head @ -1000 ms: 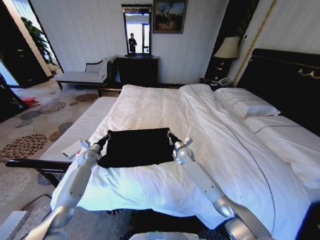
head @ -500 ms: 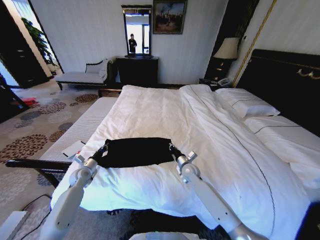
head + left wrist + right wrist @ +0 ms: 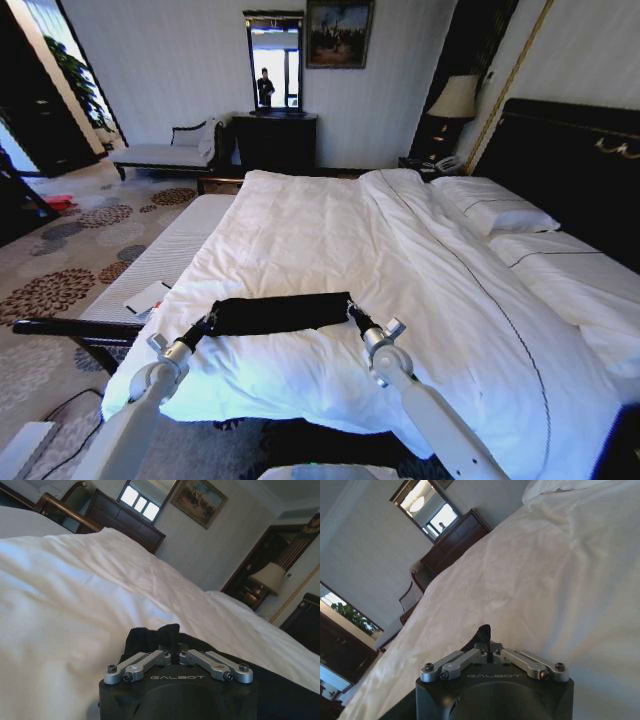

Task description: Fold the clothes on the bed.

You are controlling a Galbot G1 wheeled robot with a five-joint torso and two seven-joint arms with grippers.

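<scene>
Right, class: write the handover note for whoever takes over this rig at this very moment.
Left gripper: shut on the black T-shirt, at one end.
Right gripper: shut on its other end.
The T-shirt lies as a narrow band across the white duvet, near the bed's foot.
Done: folded over lengthwise, judging by the band shape.
Left: release both ends, then fold it crosswise.

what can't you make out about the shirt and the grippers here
- Shirt: head view shows a narrow black band on the bed; its lettering and any layers underneath are hidden by the cloth itself.
- Left gripper: in the left wrist view, bunched cloth hides the fingertips where they pinch the shirt.
- Right gripper: in the right wrist view, a black tuft covers the tips.
- Both arms: cut off by the head view's lower edge.
</scene>
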